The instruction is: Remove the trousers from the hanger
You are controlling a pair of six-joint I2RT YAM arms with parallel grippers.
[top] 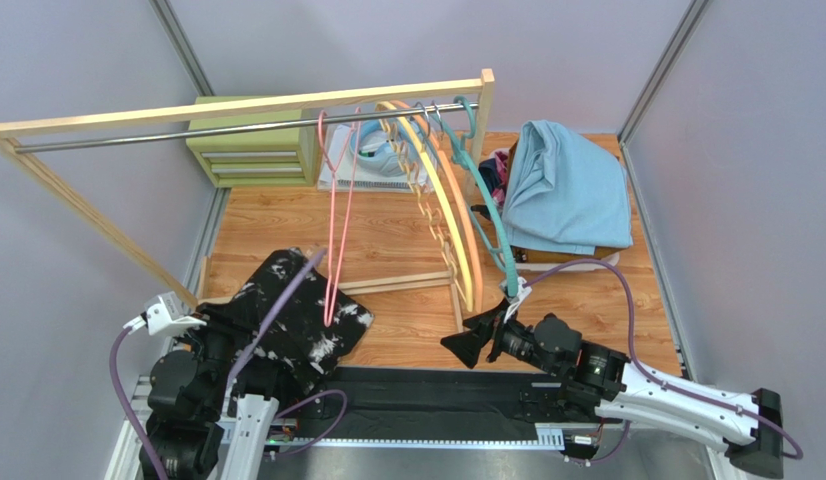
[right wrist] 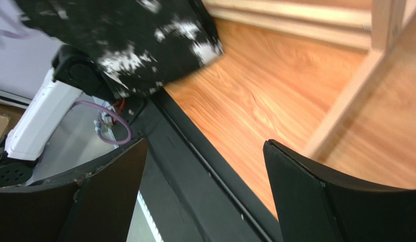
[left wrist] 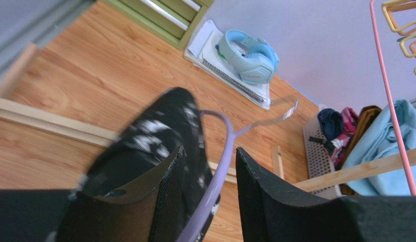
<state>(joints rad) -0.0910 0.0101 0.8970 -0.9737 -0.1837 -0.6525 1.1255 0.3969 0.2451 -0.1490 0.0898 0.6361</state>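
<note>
At the near-left corner of the table (top: 407,240), the left arm is folded close over its own base, the wrist tipped up toward the rack. The left gripper (left wrist: 210,156) has its fingers (left wrist: 144,201) partly apart. A lavender hanger (left wrist: 220,176) runs up between them, lying close against 1 finger, with a gap left to the other. Nothing is clamped. The black trousers with white speckles (top: 287,310) lie in a crumpled heap over this arm and onto the wood, just beyond the fingertips. The lavender hanger's neck rises out of the cloth, and I cannot tell whether its bar is threaded through the fabric.

A pink hanger (top: 335,230) hangs from the rail of the wooden rack (top: 237,105), its lower end reaching down to the speckled cloth. Further right on the rail hang several yellow hangers (top: 447,200) and a teal hanger (top: 487,210).

The right arm stretches low from its base at the near-right corner toward the middle, wrist level, beside the rack's foot. The right gripper (right wrist: 205,146) stands wide open over the table's near edge, holding and touching nothing.

At the far right, the light blue trousers (top: 567,185) are heaped on a white basket (left wrist: 316,151). The wrist view shows the dark navy trousers (left wrist: 330,123), pink floral trousers (left wrist: 346,131) and mustard-brown trousers (left wrist: 366,118) bunched beside them.
</note>
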